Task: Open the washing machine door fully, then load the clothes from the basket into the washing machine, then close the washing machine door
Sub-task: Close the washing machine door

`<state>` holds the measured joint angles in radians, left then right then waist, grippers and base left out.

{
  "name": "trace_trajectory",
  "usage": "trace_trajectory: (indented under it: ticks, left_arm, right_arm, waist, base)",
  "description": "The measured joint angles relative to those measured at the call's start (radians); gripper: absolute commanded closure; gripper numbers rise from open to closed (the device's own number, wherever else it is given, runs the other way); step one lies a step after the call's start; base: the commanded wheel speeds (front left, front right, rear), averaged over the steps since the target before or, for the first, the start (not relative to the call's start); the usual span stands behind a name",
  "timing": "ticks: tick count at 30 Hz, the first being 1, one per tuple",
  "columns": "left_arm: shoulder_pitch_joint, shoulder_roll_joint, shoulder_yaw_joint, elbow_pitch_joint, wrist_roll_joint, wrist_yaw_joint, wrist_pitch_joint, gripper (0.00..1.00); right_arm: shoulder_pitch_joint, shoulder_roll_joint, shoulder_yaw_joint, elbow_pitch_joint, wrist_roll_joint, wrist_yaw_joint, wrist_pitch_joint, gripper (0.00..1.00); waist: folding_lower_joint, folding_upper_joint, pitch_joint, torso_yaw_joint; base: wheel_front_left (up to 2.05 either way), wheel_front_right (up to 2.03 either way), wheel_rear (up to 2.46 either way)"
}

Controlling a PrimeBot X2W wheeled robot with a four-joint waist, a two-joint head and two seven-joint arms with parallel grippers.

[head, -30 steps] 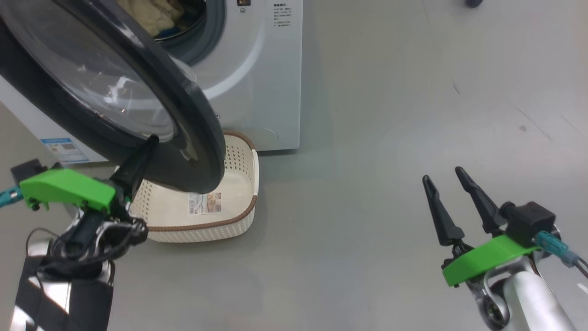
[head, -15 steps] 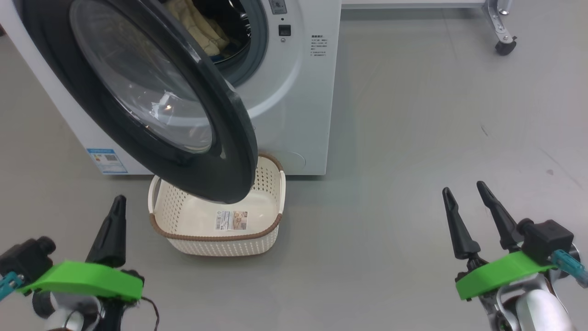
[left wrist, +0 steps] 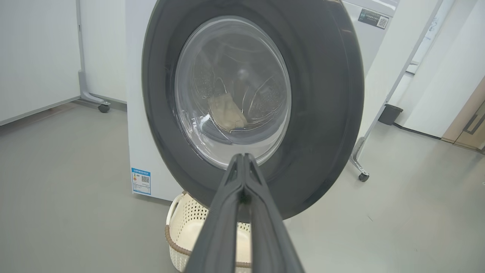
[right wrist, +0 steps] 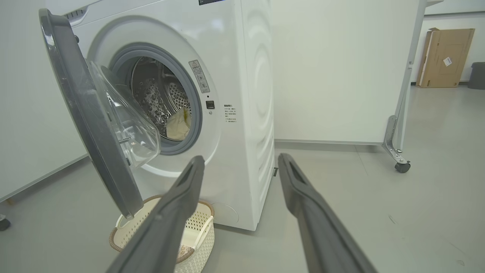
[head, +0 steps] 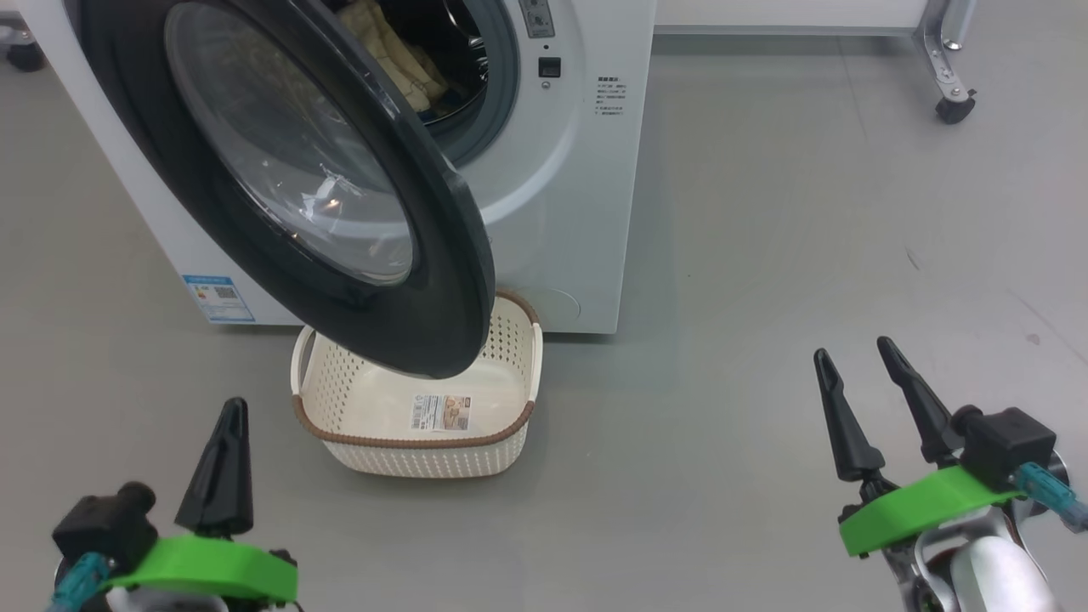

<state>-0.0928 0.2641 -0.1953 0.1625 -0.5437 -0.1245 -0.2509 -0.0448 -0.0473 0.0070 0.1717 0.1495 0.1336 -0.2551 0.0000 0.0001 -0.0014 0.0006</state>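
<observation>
Washing machine door point(head: 446, 280) partly open, clothes point(head: 408, 64) inside

My left gripper point(head: 231, 416) sits low, jaws pressed together. The door hangs over the basket point(head: 408, 440) before the washing machine point(head: 578, 212). My right gripper point(head: 852, 350) sits well apart, jaws spread.

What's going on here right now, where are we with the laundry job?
The clothes lie inside the washing machine, and the basket in front of it holds none. The washing machine door stands partly open, its lower edge over the basket. The left gripper is shut and points at the door's outer face, apart from it. The right gripper is open and empty, off to the right. Closing the door is what remains.
</observation>
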Motion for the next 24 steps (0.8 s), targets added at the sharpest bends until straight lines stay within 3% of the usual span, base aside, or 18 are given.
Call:
trace_trajectory:
  ticks: [3,4,5,6,7,24]
  left_arm:
    - [0.032,-0.022,0.017,0.001,0.065,-0.006,0.000,1.00]
    - [0.039,-0.023,0.019,0.001,0.090,-0.006,0.000,0.86]
    - [0.040,-0.023,0.020,0.004,0.114,-0.006,0.000,0.52]
    - [0.040,-0.024,0.020,0.006,0.136,-0.006,0.000,0.04]
    - [0.040,-0.025,0.019,0.007,0.153,-0.006,0.000,0.00]
    - [0.054,-0.043,-0.002,0.062,0.202,-0.007,0.000,0.00]
  right_arm:
    - [0.000,0.000,0.002,0.003,-0.009,0.000,0.000,0.00]
    - [0.000,0.000,0.003,0.004,-0.010,0.000,0.000,0.00]
    - [0.000,0.000,0.005,0.006,-0.010,0.000,0.000,0.00]
    - [0.000,0.000,0.009,0.009,-0.010,0.000,0.000,0.00]
    - [0.000,0.000,0.013,0.011,-0.010,0.000,0.000,0.00]
    - [0.000,0.000,0.023,0.025,-0.019,0.000,0.000,0.00]
  waist:
    - [0.0000,0.0000,0.001,0.001]
    - [0.0000,0.0000,0.001,0.002]
    - [0.0000,0.0000,0.001,0.003]
    - [0.0000,0.0000,0.001,0.004]
    - [0.0000,0.0000,0.001,0.005]
    - [0.0000,0.0000,-0.012,0.013]
  base:
    - [0.00,0.00,0.00]
    - [0.00,0.00,0.00]
    - [0.00,0.00,0.00]
    - [0.00,0.00,0.00]
    - [0.00,0.00,0.00]
    - [0.00,0.00,0.00]
